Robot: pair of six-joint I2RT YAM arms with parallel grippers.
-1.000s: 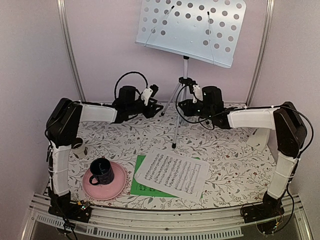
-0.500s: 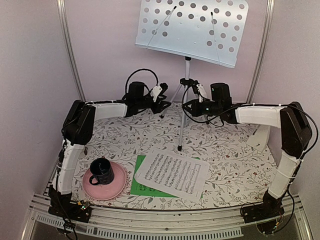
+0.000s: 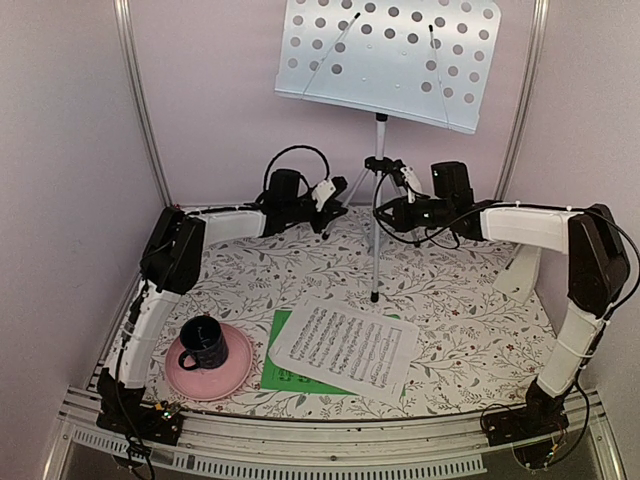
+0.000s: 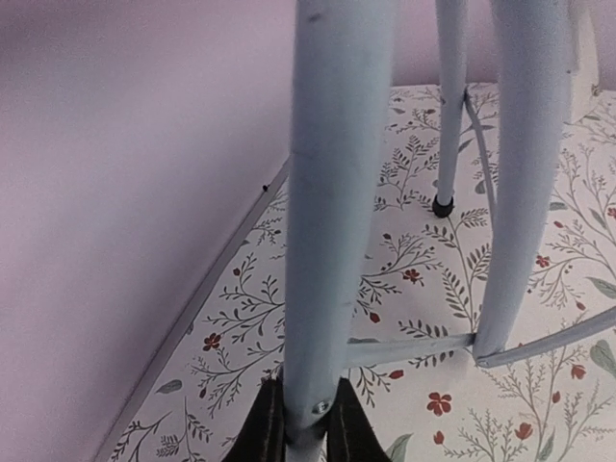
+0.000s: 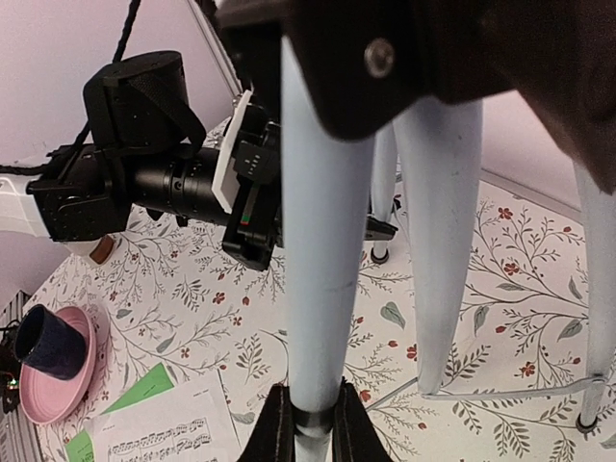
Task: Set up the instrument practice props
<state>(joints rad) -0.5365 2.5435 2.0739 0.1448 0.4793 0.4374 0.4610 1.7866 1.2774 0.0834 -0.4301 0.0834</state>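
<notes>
The music stand has a pale-blue perforated desk (image 3: 390, 60) on a silver tripod (image 3: 377, 235) at the back of the table. My left gripper (image 3: 338, 190) is shut on one tripod leg (image 4: 332, 192), its fingers (image 4: 260, 433) pressed against both sides. From the other side my right gripper (image 3: 383, 212) is shut on another leg (image 5: 322, 241). The white sheet of music (image 3: 345, 345) lies at the front, partly over the green sheet (image 3: 285, 375). A small white metronome (image 3: 520, 275) stands at the right edge.
A dark mug (image 3: 203, 342) sits on a pink plate (image 3: 228, 375) at the front left. Pink walls and metal posts (image 3: 140, 100) close in the back and sides. The left arm's wrist (image 5: 144, 183) is close to the right gripper.
Both arms have moved to the right, and the stand has shifted right with them. The left gripper, open before, has shut on a tripod leg.
</notes>
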